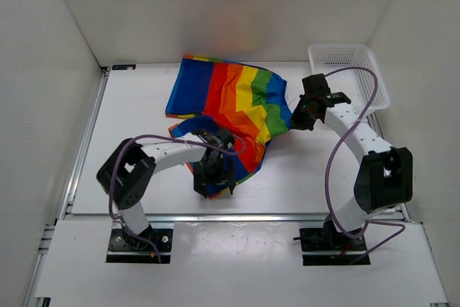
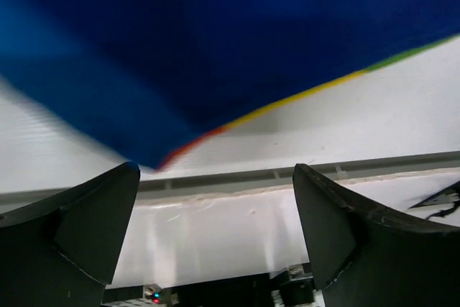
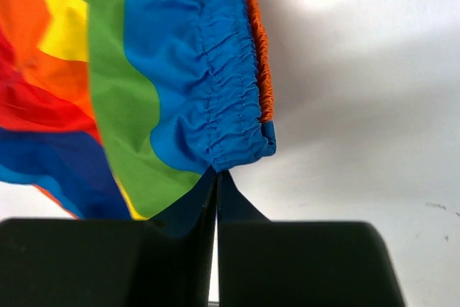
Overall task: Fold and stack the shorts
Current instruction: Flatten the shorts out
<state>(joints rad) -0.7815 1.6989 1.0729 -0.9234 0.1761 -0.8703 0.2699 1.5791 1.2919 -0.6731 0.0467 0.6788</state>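
The rainbow-striped shorts [image 1: 230, 98] lie partly spread on the white table, with one blue corner folded toward the near side. My right gripper [image 1: 298, 121] is at their right edge, shut on the blue gathered waistband [image 3: 230, 106]; its jaws [image 3: 216, 174] meet at the waistband's corner. Over the shorts' near corner my left gripper [image 1: 214, 181] stands open. In the left wrist view a dark blue part of the shorts [image 2: 215, 41] hangs just beyond the wide-apart fingers [image 2: 215, 177], with nothing between them.
A white mesh basket [image 1: 348, 70] stands at the back right, close behind the right arm. White walls enclose the table on three sides. A metal rail [image 2: 287, 174] runs along the table's near edge.
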